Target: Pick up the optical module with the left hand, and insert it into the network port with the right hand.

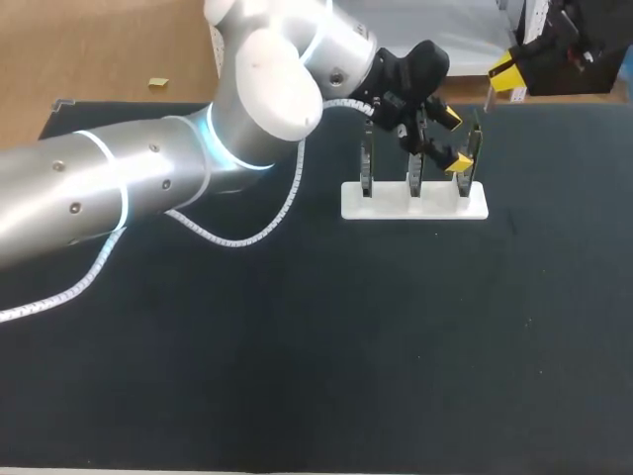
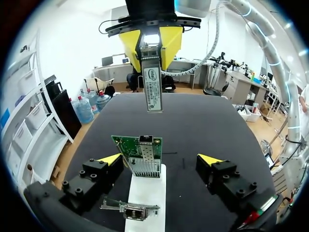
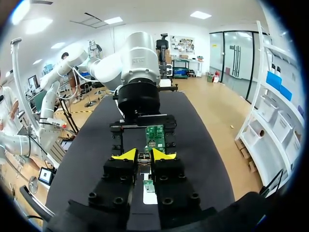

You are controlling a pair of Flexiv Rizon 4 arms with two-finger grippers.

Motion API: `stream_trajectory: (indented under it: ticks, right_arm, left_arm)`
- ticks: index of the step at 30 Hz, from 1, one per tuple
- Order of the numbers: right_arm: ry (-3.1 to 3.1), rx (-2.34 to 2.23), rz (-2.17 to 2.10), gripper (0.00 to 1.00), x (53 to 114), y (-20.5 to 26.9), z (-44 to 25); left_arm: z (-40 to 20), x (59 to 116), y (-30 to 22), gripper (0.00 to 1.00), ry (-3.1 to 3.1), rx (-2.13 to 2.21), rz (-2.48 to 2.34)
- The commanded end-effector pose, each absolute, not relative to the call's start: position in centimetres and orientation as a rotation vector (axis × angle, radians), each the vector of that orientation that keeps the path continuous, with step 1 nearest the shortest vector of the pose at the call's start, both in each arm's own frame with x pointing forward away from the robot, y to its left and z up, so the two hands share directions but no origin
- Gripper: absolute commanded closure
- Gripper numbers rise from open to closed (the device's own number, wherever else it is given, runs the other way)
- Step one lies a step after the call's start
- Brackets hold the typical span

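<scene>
The optical module (image 2: 153,89), a slim metal bar with a white label, hangs from my right gripper (image 3: 143,155), which is shut on it above the table's far right (image 1: 502,74). A white rack (image 1: 415,201) holds three upright green boards. The end board carries the network port (image 2: 143,159). My left gripper (image 2: 160,159) is open, one yellow tip on each side of that board without touching it, and in the head view it (image 1: 453,141) hovers over the rack. The module hangs beyond the board, port end down.
A second board with a port (image 2: 128,209) stands on the rack under my left wrist. My left arm (image 1: 148,178) with its white cable (image 1: 247,236) stretches across the dark mat from the left. The mat's front half (image 1: 396,356) lies bare.
</scene>
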State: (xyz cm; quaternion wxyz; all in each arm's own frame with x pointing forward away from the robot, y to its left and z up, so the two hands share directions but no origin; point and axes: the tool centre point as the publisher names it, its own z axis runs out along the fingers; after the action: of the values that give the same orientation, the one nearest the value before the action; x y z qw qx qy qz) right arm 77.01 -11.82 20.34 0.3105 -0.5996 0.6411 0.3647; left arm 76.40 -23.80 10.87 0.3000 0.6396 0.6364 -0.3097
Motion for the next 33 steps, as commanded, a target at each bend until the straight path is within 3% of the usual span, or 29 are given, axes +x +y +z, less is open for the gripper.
stream_trajectory:
  ticks: [1,33]
  right_arm:
    - [1.692,-1.582,0.964,1.00,77.1,-11.8,20.3]
    - [1.696,-1.658,0.922,1.00,76.8,-10.9,18.8]
  left_arm:
    - [10.9,76.8,-23.8,0.00,1.695,1.713,-0.818]
    - [10.8,76.8,-23.8,0.00,1.698,1.713,-0.818]
